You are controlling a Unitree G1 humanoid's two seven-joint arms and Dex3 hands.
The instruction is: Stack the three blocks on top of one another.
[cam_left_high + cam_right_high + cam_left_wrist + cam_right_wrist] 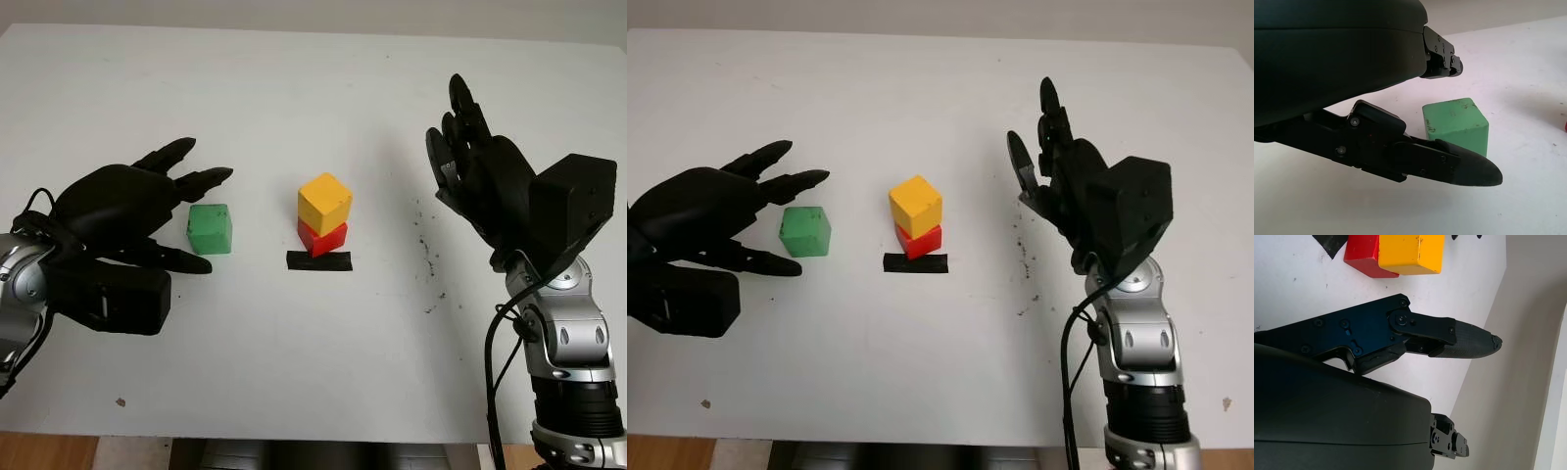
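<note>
Two blocks are stacked already. My left hand [132, 211] is open, low on the left, fingers near the green block [210, 228], not gripping it. Mid-surface [313, 362], yellow block [324, 203] sits on red block [323, 238], behind black tape [318, 261]. My right hand [470, 171] is open, raised at right.

Looking down on a matte white table [294, 372] taking up nearly the whole scene. Catching soft, even light, with faint shadows lying on the surface. Showing a scatter of dark specks [428, 257] right of centre and 1 small brown spot [120, 401] near the front edge. Meeting a pale grey wall [441, 15] beyond the far edge. Glimpsing brown wooden floor [49, 452] at the lower corner.
</note>
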